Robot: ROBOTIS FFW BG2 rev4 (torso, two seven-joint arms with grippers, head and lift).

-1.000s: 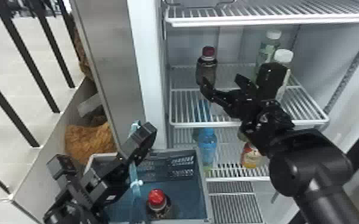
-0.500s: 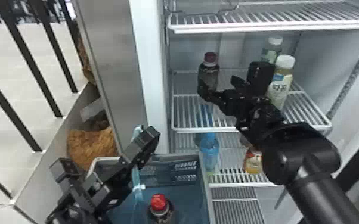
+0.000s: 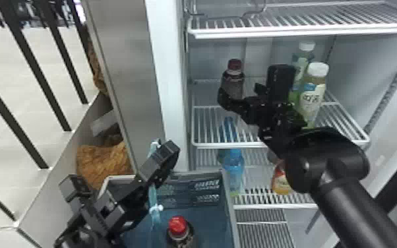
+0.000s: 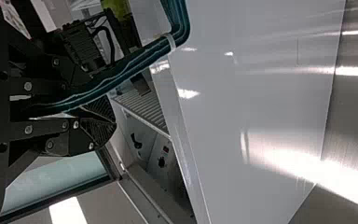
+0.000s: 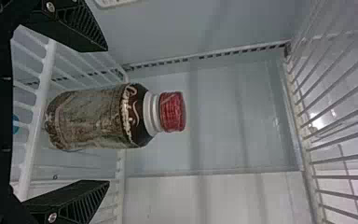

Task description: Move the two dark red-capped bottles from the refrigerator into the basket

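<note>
Just ahead of my right tool [image 5: 107,115], spread wide, the shelf's dark bottle [image 5: 93,116] stood upright, its body exposed, I judged, for gripping. Its mate [image 3: 178,227] sat in the basket [image 3: 188,198] below; I couldn't tell the left tool's [image 4: 109,123] state.

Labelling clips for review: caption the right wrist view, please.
Right gripper, open, facing a dark red-capped bottle upright on a wire refrigerator shelf.

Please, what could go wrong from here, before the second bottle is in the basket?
The right gripper, open around the shelf bottle, might tip it if it closes unevenly. Backing out, its arm could brush the nearer white-capped bottle. In the basket, the bottles could knock together.
</note>
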